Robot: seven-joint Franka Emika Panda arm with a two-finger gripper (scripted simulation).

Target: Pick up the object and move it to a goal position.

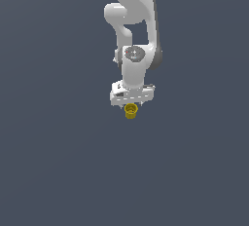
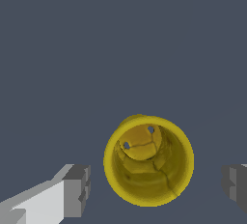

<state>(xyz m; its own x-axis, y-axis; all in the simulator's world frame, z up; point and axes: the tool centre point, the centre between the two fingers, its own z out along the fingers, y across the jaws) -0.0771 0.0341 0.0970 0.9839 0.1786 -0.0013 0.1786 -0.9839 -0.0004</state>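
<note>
The yellow cup [image 2: 148, 160] stood upright, mouth open to the wrist camera, between the gripper's [image 2: 159, 187] spread grey fingertips [image 2: 77, 189], touching neither. From outside, it sat at six o'clock just beneath the white gripper, on the dark worktop [image 1: 58, 161].

Flat, even simulator light in both views, shadowless and glare-free, with coarse, slightly blocky rendering.
</note>
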